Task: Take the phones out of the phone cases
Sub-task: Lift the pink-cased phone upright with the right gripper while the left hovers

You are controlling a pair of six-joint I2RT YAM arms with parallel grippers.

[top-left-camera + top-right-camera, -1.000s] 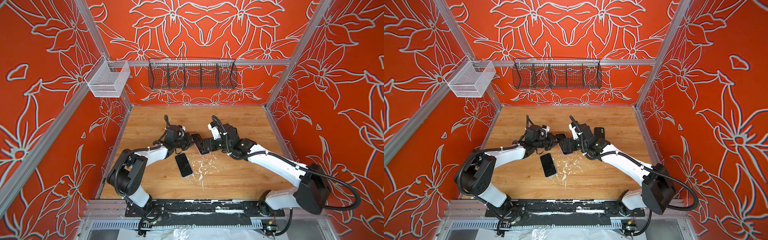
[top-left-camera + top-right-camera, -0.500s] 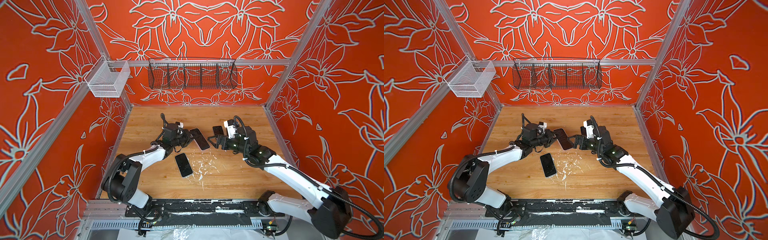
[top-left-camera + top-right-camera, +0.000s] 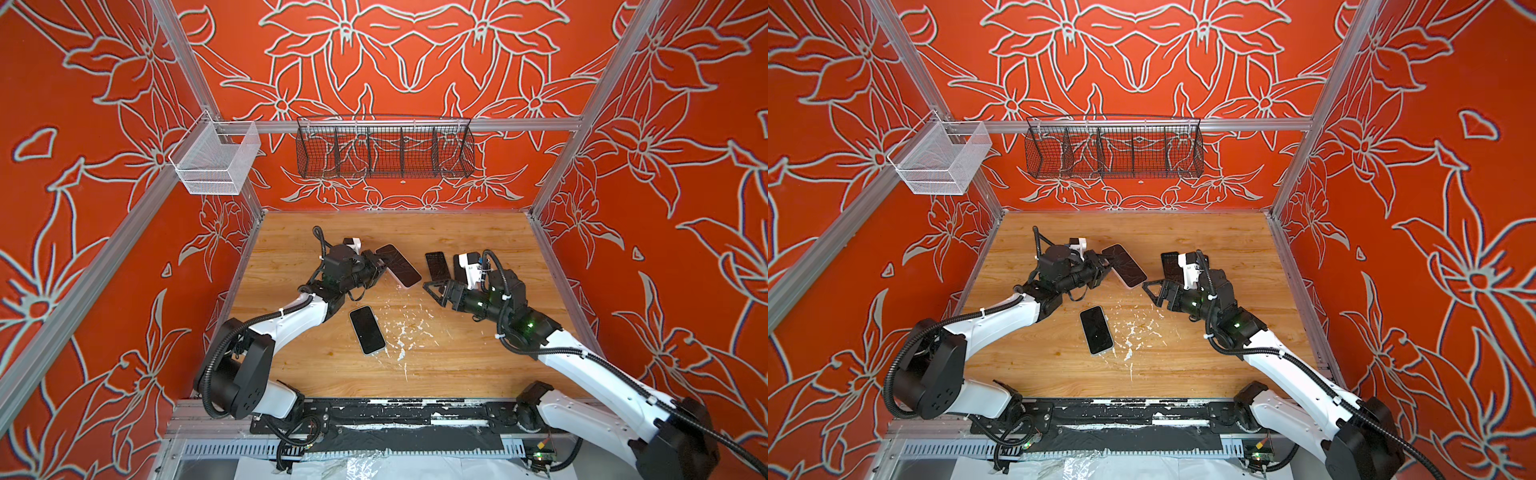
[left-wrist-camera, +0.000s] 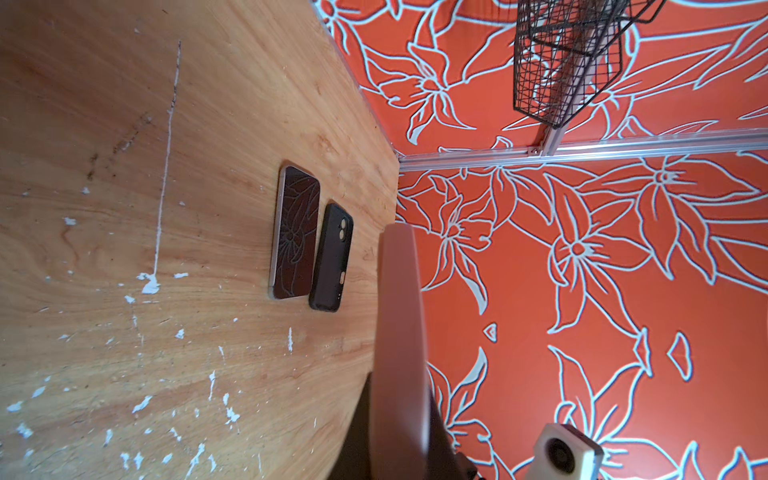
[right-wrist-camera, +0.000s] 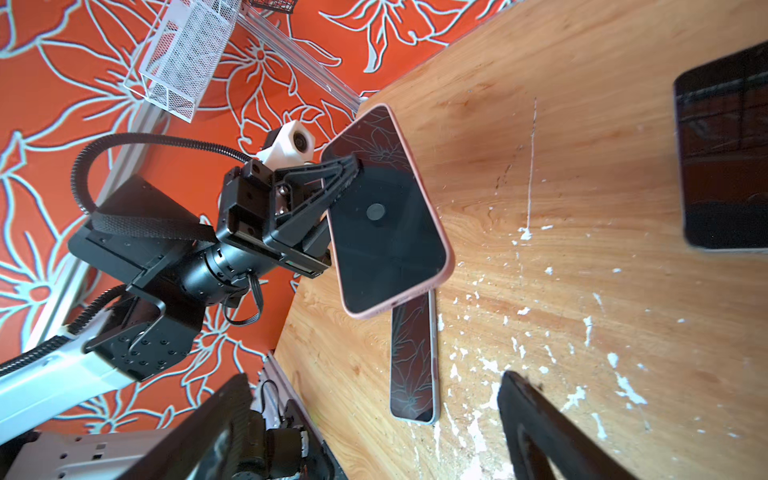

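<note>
A dark-screened phone in a pink phone case [image 3: 399,266] [image 3: 1124,266] hangs tilted above the wooden table [image 3: 457,365]. My left gripper [image 3: 380,266] [image 3: 1104,264] is shut on one long edge of it. In the right wrist view the phone [image 5: 386,208] sits inside the pink rim, with the left gripper's fingers [image 5: 340,174] clamped on its side. The left wrist view shows the pink case only edge-on. My right gripper [image 3: 434,293] [image 3: 1152,291] stands open and empty a short way to the right, apart from the phone.
A bare phone [image 3: 368,330] [image 5: 413,361] lies face up in the middle of the table among white flecks. Another phone [image 3: 437,266] [image 4: 295,239] and a black case [image 4: 332,257] lie at the back right. A black wire basket [image 3: 384,147] and a white one [image 3: 216,160] hang on the walls.
My right gripper has let go of the cased phone and drawn back to the right. The left gripper keeps hold and has carried it slightly back and up.
</note>
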